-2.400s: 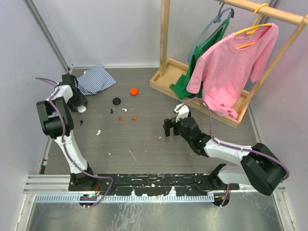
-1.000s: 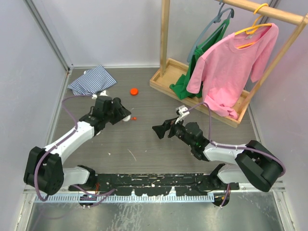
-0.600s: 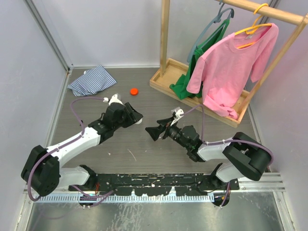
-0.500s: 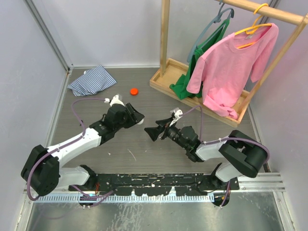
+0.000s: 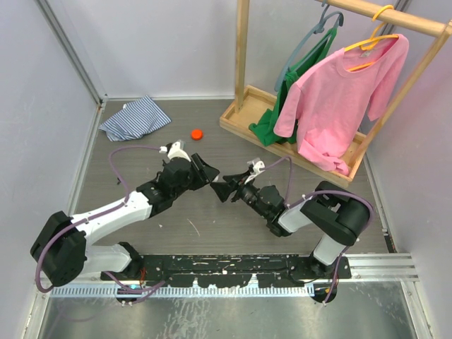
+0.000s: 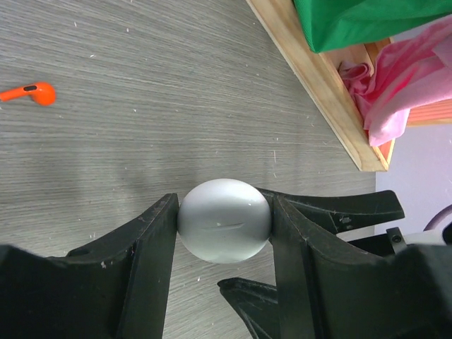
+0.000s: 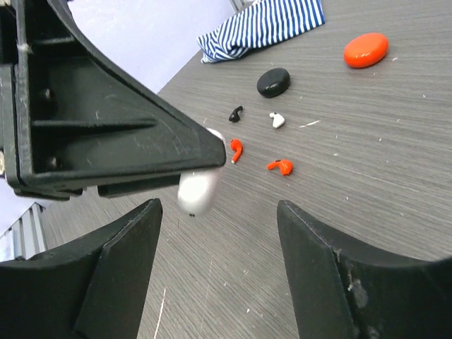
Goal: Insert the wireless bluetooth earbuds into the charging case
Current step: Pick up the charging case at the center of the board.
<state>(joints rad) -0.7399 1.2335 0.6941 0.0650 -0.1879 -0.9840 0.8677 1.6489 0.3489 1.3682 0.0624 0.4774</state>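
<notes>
Six tiny plastic earbuds loose on the grey wood-grain desk (image 7: 367,183): two red-orange (image 7: 236,150) (image 7: 280,167), two white (image 7: 277,120) and two black (image 7: 235,113), most near a round black puck (image 7: 273,82), none in the case. Between the two fingers of the left pincer (image 5: 210,174), pinched on both sides, a smooth white egg-shaped charging case (image 6: 224,229). Opposite to it, tip close to tip, the right pincer (image 7: 217,212), spread wide and holding nothing, with the case just in front of its fingers but apart from them.
</notes>
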